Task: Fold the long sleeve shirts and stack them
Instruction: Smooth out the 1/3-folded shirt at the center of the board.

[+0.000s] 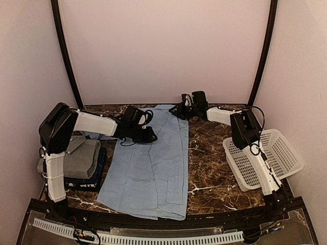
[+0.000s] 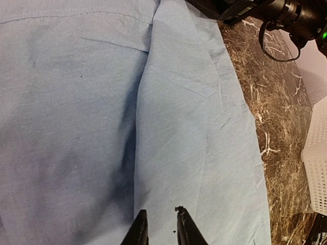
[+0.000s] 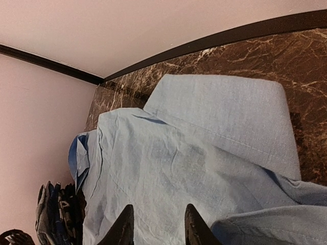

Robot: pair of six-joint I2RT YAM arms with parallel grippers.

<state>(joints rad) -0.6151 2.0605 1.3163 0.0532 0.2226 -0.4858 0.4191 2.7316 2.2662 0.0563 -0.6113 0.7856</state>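
The light blue shirt (image 1: 153, 163) lies flat on the marble table, collar end at the back, hem at the front edge. It fills most of the left wrist view (image 2: 102, 127) and about half of the right wrist view (image 3: 204, 153). My left gripper (image 1: 149, 134) hovers over the shirt's upper left part, jaws a little apart and empty (image 2: 159, 224). My right gripper (image 1: 180, 109) is over the shirt's collar end, jaws open and empty (image 3: 155, 219). A folded grey shirt (image 1: 82, 157) lies on a folded dark navy shirt (image 1: 97, 173) at the left edge.
A white lattice basket (image 1: 263, 158) stands tilted at the right, behind my right arm. Bare marble table (image 1: 209, 168) lies between the shirt and the basket. Pale walls close the back and sides.
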